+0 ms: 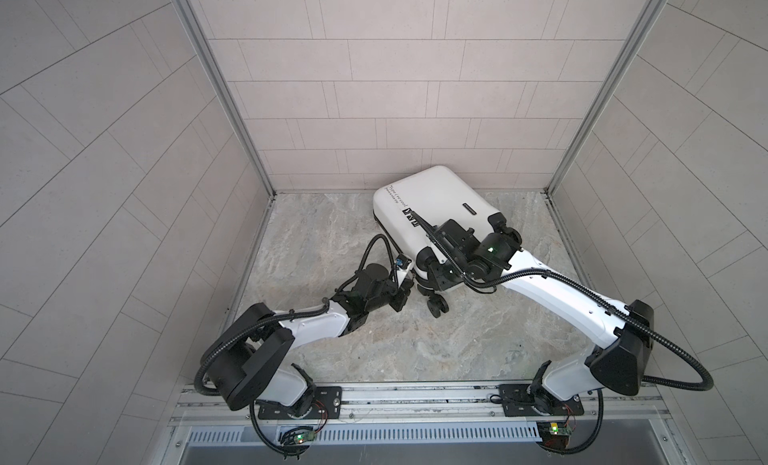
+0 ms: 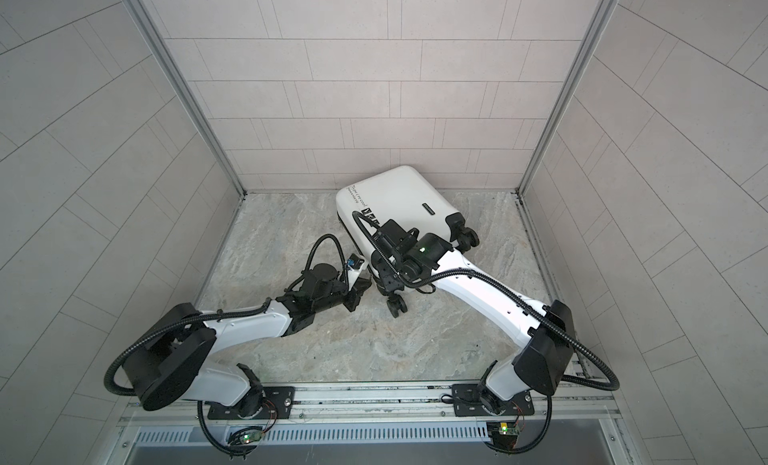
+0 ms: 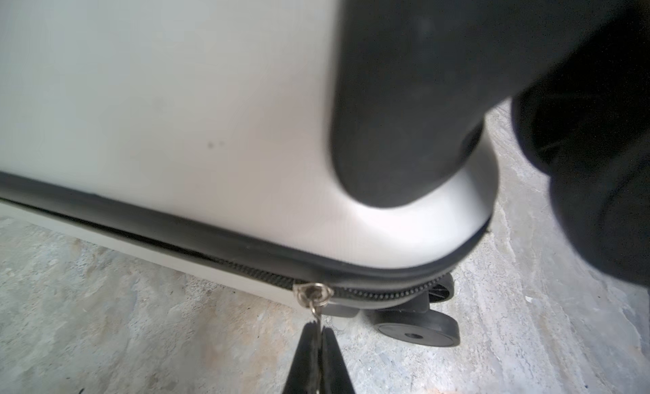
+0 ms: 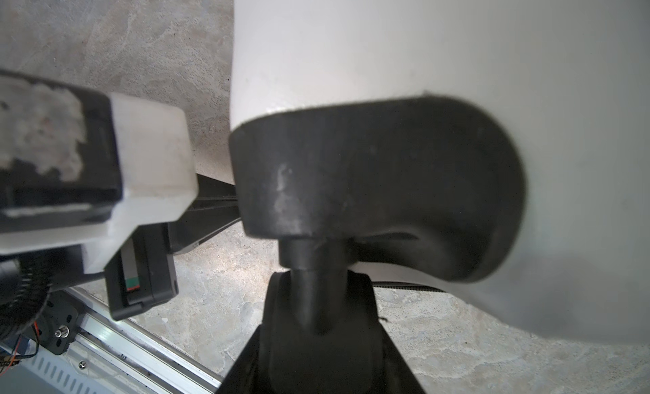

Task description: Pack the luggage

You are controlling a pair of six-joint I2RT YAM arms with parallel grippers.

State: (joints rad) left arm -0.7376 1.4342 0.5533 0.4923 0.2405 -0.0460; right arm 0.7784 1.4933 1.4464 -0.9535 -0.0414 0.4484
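Observation:
The white luggage [image 1: 436,201] [image 2: 399,197] lies closed and flat on the marble floor near the back wall, its wheels toward me. My left gripper [image 3: 319,327] [image 1: 405,292] is shut on the thin metal pull hanging from the silver zipper slider [image 3: 313,293], which sits on the black zip just short of the rounded corner. The shell [image 3: 176,110] fills much of that view. My right gripper [image 4: 316,300] [image 1: 432,276] is shut on the stem of a black corner wheel [image 4: 351,181]. Its fingertips are hidden behind that wheel.
Tiled walls [image 1: 124,193] close in the left, back and right sides. The far pair of wheels [image 1: 505,234] sticks out on the right. A metal rail [image 1: 415,394] with both arm bases runs along the front edge. The left wrist's body [image 4: 140,163] sits close beside the right gripper.

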